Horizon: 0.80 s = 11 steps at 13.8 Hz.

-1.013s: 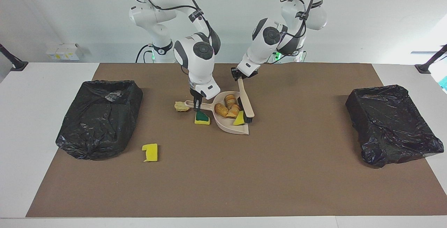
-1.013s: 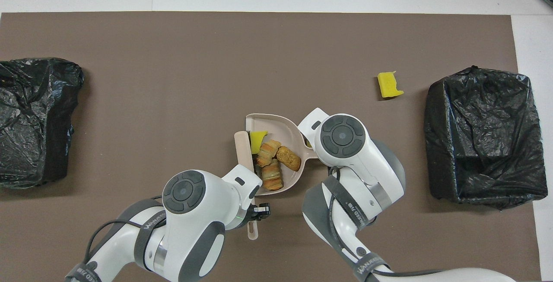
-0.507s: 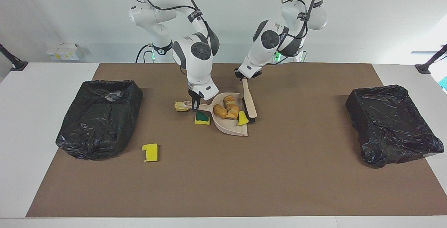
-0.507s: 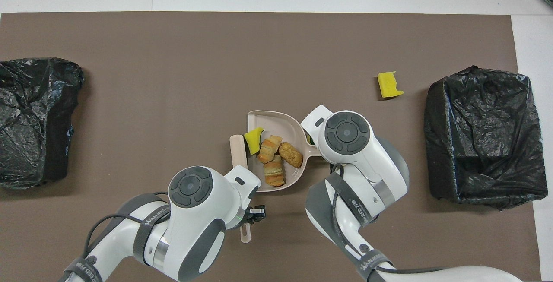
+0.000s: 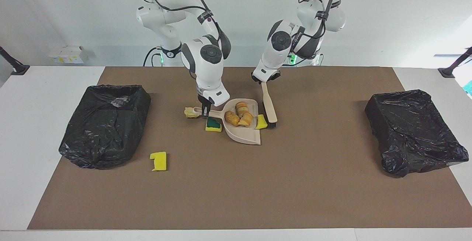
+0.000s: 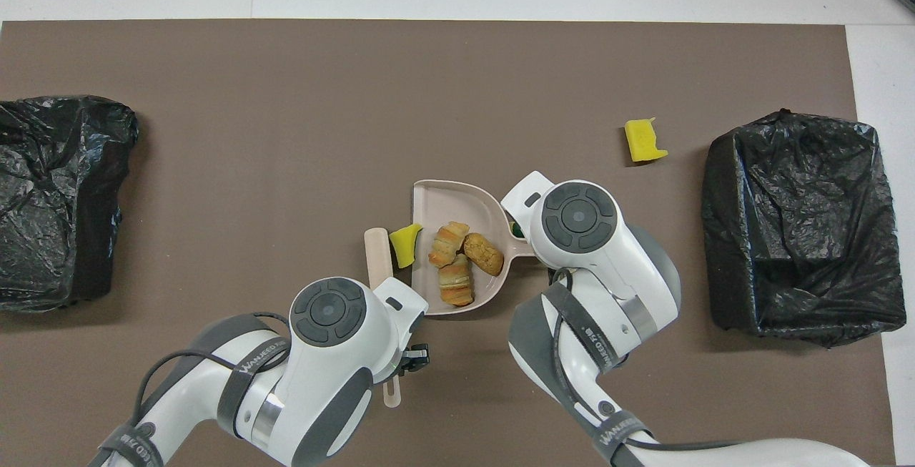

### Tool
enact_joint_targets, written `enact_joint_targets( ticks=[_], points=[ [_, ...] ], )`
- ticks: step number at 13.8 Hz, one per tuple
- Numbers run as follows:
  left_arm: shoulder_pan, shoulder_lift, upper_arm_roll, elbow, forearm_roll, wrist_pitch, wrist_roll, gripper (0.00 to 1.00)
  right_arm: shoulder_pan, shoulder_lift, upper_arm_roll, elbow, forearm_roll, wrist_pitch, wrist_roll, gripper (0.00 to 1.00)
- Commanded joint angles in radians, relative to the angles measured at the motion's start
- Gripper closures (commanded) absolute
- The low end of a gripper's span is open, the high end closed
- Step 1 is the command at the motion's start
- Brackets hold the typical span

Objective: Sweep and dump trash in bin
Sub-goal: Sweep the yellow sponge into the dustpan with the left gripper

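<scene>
- Sweeping is the step in hand. The right claw (image 5: 205,110) is clamped on the dustpan (image 5: 243,134) handle near the bench's middle; the left claw (image 5: 264,80) grips the hand brush (image 5: 270,109).
- Three bread lumps (image 5: 239,114) lie in the pan; a yellow sponge piece (image 5: 261,122) sits at its lip against the bristles.
- Outside: green-topped wedge (image 5: 213,124) and a tan lump (image 5: 190,113) beside the handle, another yellow scrap (image 5: 159,161) near the right arm's bin (image 5: 105,124).
- Next likely calls for brushing the lip piece in.

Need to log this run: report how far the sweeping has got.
Done: three bread lumps lie in the dustpan. In hand: right gripper holds the dustpan's handle, left gripper the brush, with a yellow wedge at the pan's edge. Left: three scraps on the mat, then dumping.
</scene>
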Motion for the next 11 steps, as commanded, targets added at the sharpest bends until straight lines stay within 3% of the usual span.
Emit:
enact_joint_targets(
  ticks=[1,6,11],
  points=[
    [0.015,-0.017,0.006,-0.006,0.02,0.028,-0.025,1.0,-0.015,-0.009,0.008,0.001,-0.02,0.003,0.017,1.0],
    [-0.027,0.017,-0.003,0.001,-0.151,0.215,-0.045,1.0,-0.016,-0.012,0.008,-0.004,-0.018,0.003,0.02,1.0],
    [-0.078,0.052,-0.023,0.082,-0.188,0.277,-0.098,1.0,-0.016,-0.012,0.008,-0.004,-0.018,0.003,0.02,1.0]
  ],
)
